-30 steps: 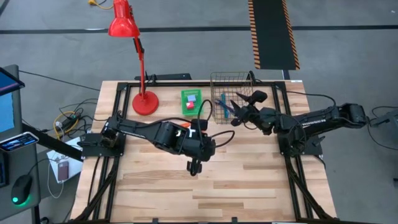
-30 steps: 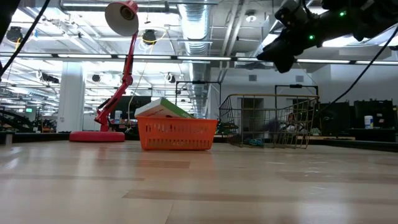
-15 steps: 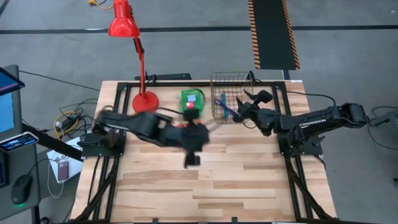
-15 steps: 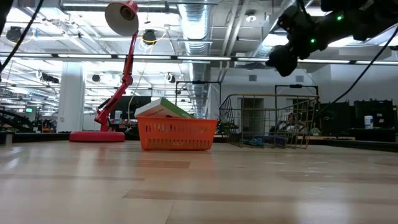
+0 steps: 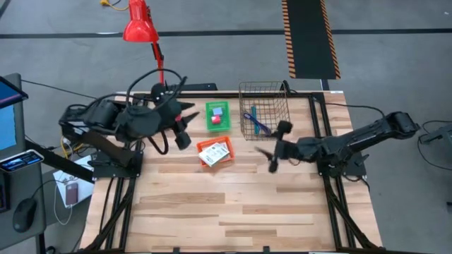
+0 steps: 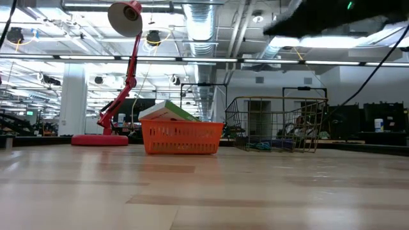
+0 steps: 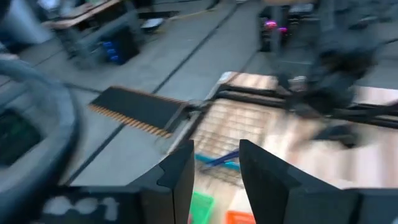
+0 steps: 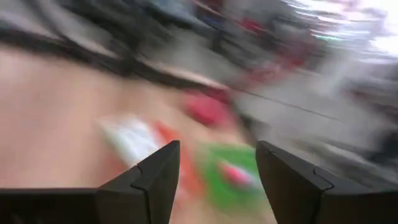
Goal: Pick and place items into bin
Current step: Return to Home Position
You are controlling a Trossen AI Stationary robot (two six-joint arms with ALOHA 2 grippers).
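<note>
The orange basket (image 5: 215,152) sits mid-table with white printed packets (image 5: 217,150) in it; it also shows in the low view (image 6: 182,137). A green box (image 5: 217,116) behind it carries a red-pink block and a light-blue block. The wire bin (image 5: 263,110) holds the teal and blue-purple sticks (image 5: 254,121). My left gripper (image 5: 183,137) hangs open, raised, left of the orange basket, aimed at the wire bin (image 7: 233,134). My right gripper (image 5: 269,160) is open, right of the orange basket, with the packet (image 8: 127,140) ahead of its fingers.
A red desk lamp (image 5: 164,114) stands on its round base at the far left of the table, close to my left arm. The near half of the wooden table (image 5: 233,212) is bare. Black frame rails run along both sides.
My left arm has swung fast from the table's centre up and back toward the far left, uncovering the orange basket. My right gripper has left the spot above the wire bin, moving toward the near edge and toward the orange basket.
</note>
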